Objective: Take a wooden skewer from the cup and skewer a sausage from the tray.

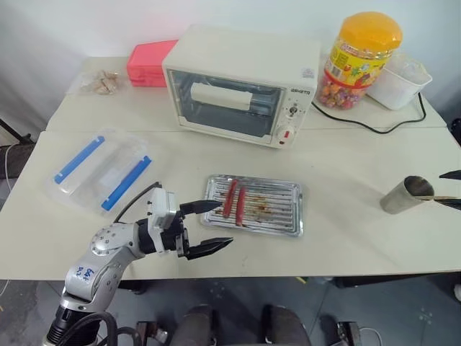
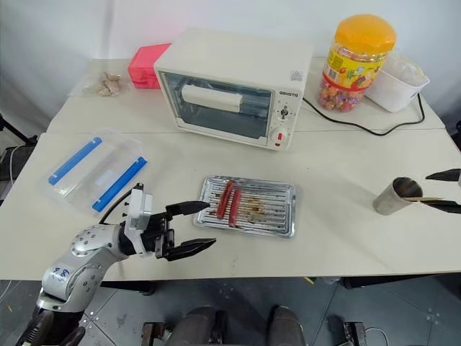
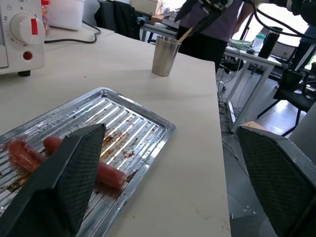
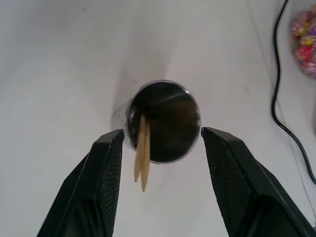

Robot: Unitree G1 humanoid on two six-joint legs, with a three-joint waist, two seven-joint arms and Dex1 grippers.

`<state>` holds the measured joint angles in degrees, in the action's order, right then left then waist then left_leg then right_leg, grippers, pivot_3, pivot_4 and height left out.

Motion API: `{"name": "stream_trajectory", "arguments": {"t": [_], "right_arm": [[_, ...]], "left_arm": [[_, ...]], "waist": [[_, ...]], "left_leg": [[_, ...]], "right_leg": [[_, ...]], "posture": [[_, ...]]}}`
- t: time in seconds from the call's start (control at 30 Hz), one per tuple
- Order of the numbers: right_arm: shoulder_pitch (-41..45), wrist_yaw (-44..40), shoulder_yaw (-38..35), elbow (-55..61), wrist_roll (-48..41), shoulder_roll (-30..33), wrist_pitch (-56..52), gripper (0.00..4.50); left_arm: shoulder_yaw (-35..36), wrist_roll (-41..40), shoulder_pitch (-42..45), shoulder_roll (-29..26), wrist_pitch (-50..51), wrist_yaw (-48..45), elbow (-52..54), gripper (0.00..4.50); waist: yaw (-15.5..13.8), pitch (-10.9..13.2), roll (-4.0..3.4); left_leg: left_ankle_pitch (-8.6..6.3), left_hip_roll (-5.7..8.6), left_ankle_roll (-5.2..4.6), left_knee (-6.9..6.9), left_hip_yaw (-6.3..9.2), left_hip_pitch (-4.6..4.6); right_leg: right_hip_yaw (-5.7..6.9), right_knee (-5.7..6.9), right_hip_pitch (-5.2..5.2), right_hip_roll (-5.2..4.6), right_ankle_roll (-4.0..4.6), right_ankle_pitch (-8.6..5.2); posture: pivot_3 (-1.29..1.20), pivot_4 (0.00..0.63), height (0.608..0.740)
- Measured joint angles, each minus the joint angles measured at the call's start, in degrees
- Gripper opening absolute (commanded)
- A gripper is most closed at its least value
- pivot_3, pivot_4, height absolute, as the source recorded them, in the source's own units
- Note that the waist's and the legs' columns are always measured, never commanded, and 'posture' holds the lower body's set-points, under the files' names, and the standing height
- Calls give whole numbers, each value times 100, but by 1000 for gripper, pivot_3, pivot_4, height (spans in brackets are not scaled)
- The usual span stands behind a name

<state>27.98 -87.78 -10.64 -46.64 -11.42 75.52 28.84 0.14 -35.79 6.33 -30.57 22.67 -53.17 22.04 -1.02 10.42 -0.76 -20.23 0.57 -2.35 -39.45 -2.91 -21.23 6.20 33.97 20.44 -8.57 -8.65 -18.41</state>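
Presently the cup stands on the table near its right edge, well apart from the tray. Two skewers lean against the cup's rim, their ends projecting above it. The right gripper hangs over the cup mouth with its fingers spread, one on either side of the rim; nothing is pinched between them and the skewers lie just beside one finger, contact not discernible.

The tray lies near the table's front edge, ahead of the oven. Two sausages lie side by side in its left half, on the ridged, stained bottom.

The left gripper is level, just left of the tray, fingers spread wide and empty; the upper fingertip reaches the tray's left edge.
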Motion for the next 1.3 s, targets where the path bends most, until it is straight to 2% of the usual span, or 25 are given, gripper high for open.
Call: {"name": "stream_trajectory", "arguments": {"t": [0.2,0.3,0.5,1.13,1.3], "right_arm": [[159,-32,356,-313,183,-5,435,2575],[230,-32,411,-389,238,-18,569,2029],[333,-28,484,-549,250,-115,712,33],[662,-58,563,-310,89,-99,494,33],[465,-61,434,54,-289,263,28,33]], "left_arm": [[11,0,-46,0,-10,57,0,4500],[64,0,-76,2,-19,73,1,4500],[103,1,-147,12,-33,111,1,4500],[99,51,-190,55,-218,113,-22,4500],[85,108,-200,77,-286,96,-75,4500]], "waist": [[10,0,-2],[21,1,-4],[33,1,-5],[50,1,-8],[18,5,-17]], "left_leg": [[0,-1,0,0,-1,0],[0,-2,0,0,0,0],[0,-2,0,-1,0,0],[0,-3,1,-4,0,-1],[-1,-3,1,-5,2,-2]], "right_leg": [[0,0,0,0,0,0],[1,1,0,1,0,0],[0,1,0,1,0,0],[0,2,0,1,0,0],[1,2,0,1,0,0]], "posture": [[0,150,740],[0,150,740],[0,150,740],[0,150,740],[0,150,740]]}}
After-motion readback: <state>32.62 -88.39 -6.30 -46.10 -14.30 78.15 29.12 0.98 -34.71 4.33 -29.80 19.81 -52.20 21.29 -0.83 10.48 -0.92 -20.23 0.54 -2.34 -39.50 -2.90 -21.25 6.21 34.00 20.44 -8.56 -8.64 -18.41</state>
